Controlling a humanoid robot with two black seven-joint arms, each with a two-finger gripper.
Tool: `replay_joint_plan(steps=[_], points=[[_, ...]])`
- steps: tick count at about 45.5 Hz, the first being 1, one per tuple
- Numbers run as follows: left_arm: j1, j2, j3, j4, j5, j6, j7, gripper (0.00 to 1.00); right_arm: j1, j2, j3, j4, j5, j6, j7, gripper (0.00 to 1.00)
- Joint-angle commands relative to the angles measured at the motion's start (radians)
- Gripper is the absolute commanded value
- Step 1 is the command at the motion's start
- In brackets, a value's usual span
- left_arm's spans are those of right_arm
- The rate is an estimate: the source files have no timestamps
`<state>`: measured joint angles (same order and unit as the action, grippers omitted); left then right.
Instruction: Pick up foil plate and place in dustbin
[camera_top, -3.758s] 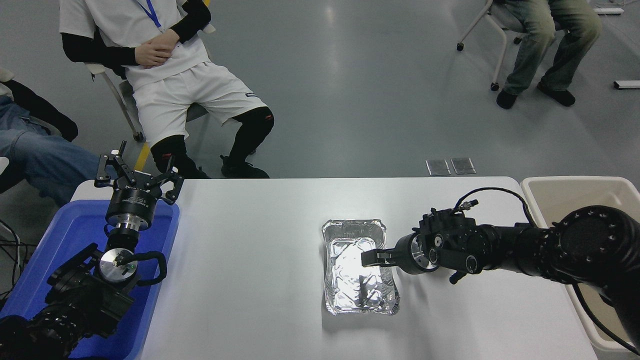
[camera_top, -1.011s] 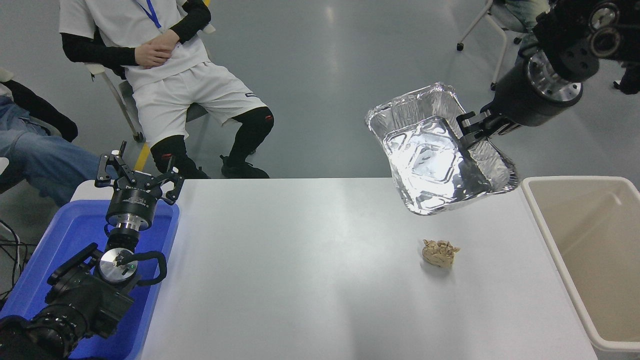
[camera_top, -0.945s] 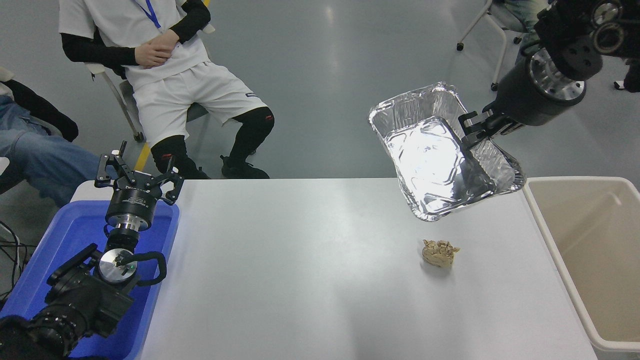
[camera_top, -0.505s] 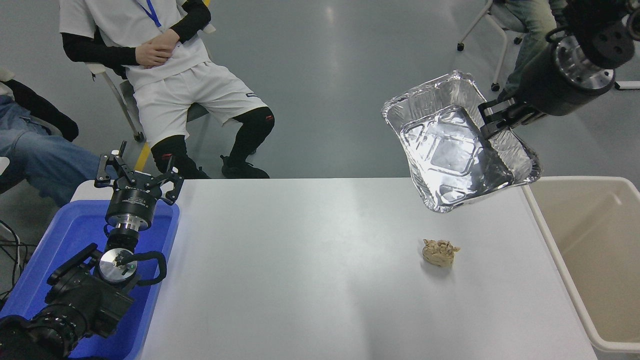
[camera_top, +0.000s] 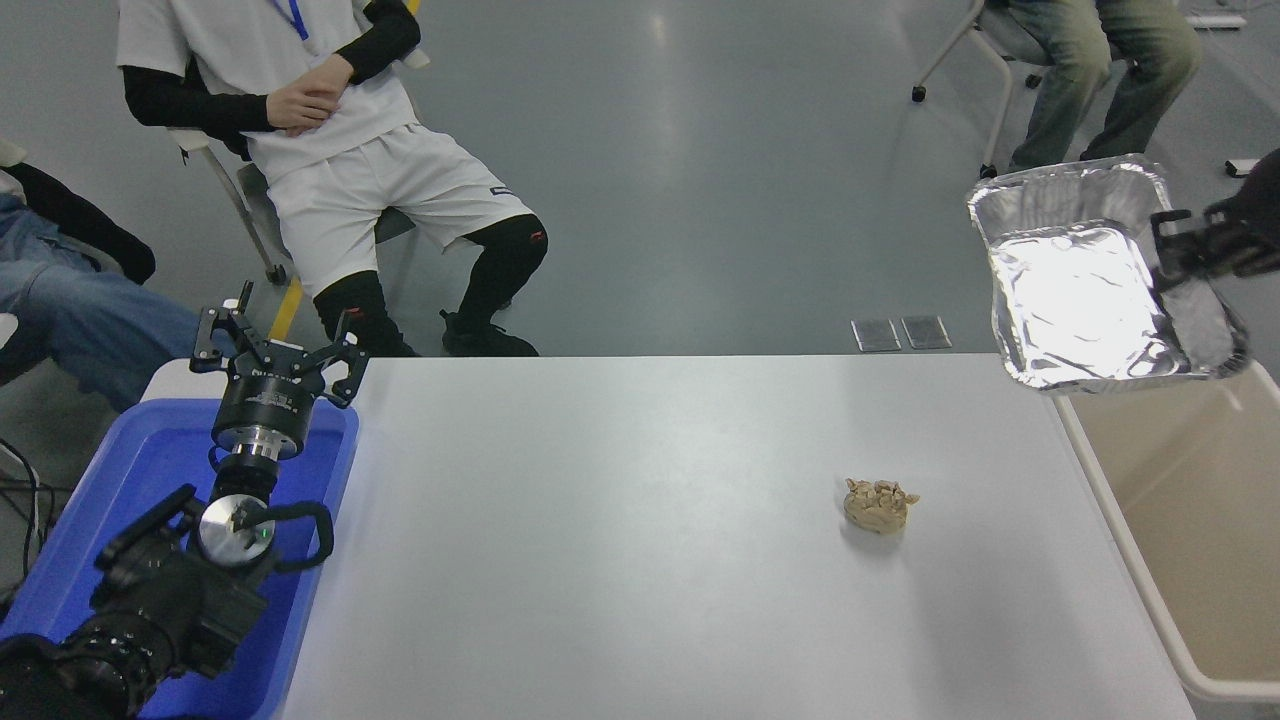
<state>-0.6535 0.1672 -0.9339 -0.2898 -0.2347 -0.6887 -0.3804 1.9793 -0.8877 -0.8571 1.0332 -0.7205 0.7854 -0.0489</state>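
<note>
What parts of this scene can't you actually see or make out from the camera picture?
All from the head view:
- Right gripper: its arm is cut off by the picture's right edge; only the fingers at the foil plate show.
- Dustbin: its far end is covered by the foil plate, its right side cut off by the edge.
- Tan wad on the table: too small to tell what it is.
- Blue tub: largely hidden by the parked left gripper and its arm.
</note>
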Motion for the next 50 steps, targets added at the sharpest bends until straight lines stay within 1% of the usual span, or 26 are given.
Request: replay_joint_plan(steps=[1, 4, 10, 20, 27, 37, 43, 47, 50], points=[[0.000, 0.000, 0.000, 0.000, 0.000, 0.000, 0.000, 0.99, -0.114, -0.122, 0.013, -0.143, -0.005, 0.000, 0.001, 0.00], [0.000, 0.000, 0.000, 0.000, 0.000, 0.000, 0.000, 0.99, -0.157, -0.148, 0.038, -0.171, -0.005, 0.000, 0.001, 0.00], [0.000, 0.000, 0.000, 0.000, 0.000, 0.000, 0.000, 0.99, -0.279, -0.152, 0.113, -0.263, 0.003, 0.000, 0.001, 0.00], [0.000, 0.000, 0.000, 0.000, 0.000, 0.000, 0.000, 0.99, -0.559, -0.132, 0.280, -0.435, 0.098, 0.000, 0.001, 0.00], [0.000, 0.000, 0.000, 0.000, 0.000, 0.000, 0.000, 0.99, -0.717, -0.074, 0.355, -0.530, 0.160, -0.075, 0.001, 0.00], [0.000, 0.000, 0.000, 0.000, 0.000, 0.000, 0.000, 0.99, -0.924, 0.058, 0.386, -0.731, 0.320, -0.167, 0.001, 0.00], [0.000, 0.000, 0.000, 0.001, 0.000, 0.001, 0.000, 0.99, -1.014, 0.116, 0.386, -0.823, 0.388, -0.219, 0.001, 0.00], [0.000, 0.000, 0.000, 0.000, 0.000, 0.000, 0.000, 0.99, -1.063, 0.145, 0.386, -0.849, 0.420, -0.285, 0.001, 0.00], [0.000, 0.000, 0.000, 0.000, 0.000, 0.000, 0.000, 0.99, -1.103, 0.170, 0.386, -0.863, 0.441, -0.365, 0.001, 0.00]])
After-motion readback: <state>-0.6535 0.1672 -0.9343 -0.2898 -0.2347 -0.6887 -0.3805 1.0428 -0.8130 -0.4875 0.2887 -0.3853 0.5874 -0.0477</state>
